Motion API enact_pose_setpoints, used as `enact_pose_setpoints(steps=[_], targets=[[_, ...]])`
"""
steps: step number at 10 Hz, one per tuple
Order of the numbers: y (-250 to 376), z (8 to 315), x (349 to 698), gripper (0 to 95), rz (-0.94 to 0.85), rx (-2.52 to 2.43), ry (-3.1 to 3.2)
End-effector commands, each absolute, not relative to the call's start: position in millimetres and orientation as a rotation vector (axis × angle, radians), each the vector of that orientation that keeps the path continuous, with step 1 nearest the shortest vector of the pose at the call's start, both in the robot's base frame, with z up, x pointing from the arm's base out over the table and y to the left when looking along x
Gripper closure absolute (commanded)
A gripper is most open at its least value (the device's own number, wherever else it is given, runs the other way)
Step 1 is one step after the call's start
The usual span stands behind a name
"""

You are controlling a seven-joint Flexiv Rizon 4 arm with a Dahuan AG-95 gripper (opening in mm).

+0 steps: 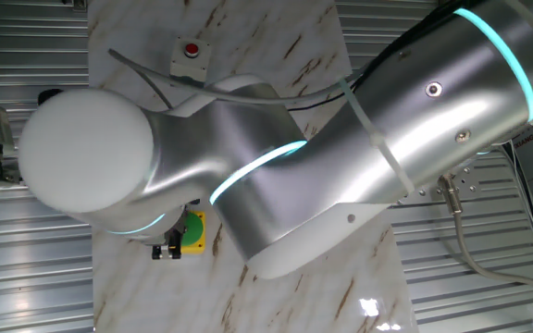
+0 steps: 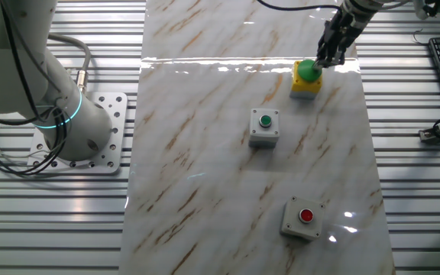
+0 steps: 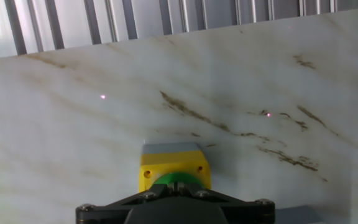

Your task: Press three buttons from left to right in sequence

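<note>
The gripper (image 2: pixel 321 63) is sitting right on the yellow box's green dome button (image 2: pixel 307 71); its grip can't be told. Brown-veined marble tabletop (image 2: pixel 205 153) is stretching beyond it, ribbed metal flooring (image 2: pixel 418 206) flanking both sides.

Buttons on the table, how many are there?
3. The yellow box with the green dome sits under the claw, the grey green-button box is mid-table, and the grey red-button box is nearest the camera.

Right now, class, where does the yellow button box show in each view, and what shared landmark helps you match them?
One fixed view: yellow box lower left, under the arm.
Other fixed view: upper right, below the tool.
Hand view: bottom centre.
Landmark: the marble board.
</note>
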State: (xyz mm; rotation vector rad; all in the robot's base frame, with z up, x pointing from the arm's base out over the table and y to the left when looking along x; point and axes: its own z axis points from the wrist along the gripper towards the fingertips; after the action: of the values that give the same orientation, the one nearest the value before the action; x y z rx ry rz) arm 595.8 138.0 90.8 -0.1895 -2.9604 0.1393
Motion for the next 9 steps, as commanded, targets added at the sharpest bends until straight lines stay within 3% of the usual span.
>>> enact_pose_setpoints(steps=[1,9], targets=[[136.0,71.2,587.9,95.0,0.139,-0.188,-2.983],[136.0,65.3,586.0,95.0,0.136,-0.187,-2.998]])
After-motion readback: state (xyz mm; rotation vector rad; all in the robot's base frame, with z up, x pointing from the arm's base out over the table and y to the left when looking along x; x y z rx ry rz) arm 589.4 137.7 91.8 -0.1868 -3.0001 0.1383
